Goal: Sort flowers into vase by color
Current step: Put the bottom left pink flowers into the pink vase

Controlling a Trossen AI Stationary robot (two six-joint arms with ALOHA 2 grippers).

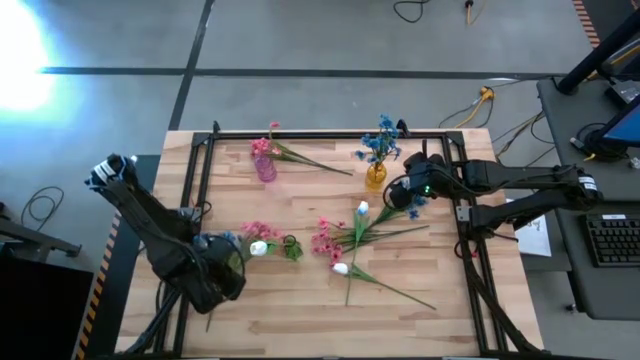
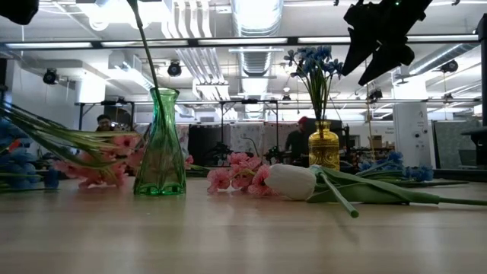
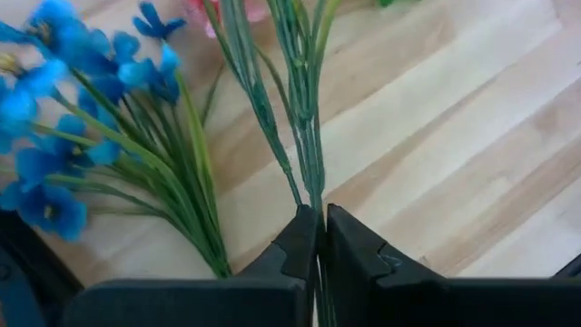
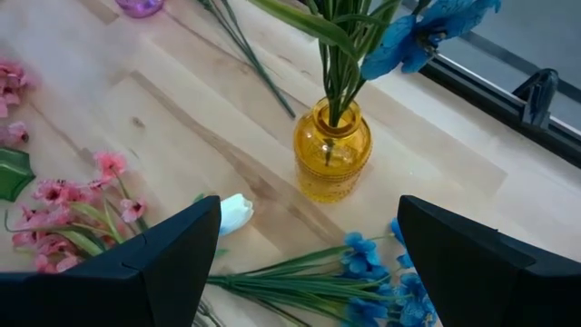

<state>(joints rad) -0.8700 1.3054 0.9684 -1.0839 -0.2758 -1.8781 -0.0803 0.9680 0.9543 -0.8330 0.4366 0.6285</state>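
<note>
High view first: the left gripper (image 1: pixel 232 250) is seen at the near left of the table, jaws pressed together on thin green stems (image 3: pixel 304 136) that run lengthwise straight out from the fingertips, a blue sprig (image 3: pixel 82 136) lying loose just beside. The right gripper (image 1: pixel 405 190) is held with jaws spread wide beside the yellow vase (image 4: pixel 332 150) at the far right, where blue flowers (image 1: pixel 380 140) are already standing. More blue blossoms (image 4: pixel 381 272) lie just below those jaws, so the right arm is judged nearer to them.

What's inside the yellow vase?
Blue flowers stand in the yellow vase, their green stems going down through its neck. The stem ends are hidden by the tinted glass.
</note>
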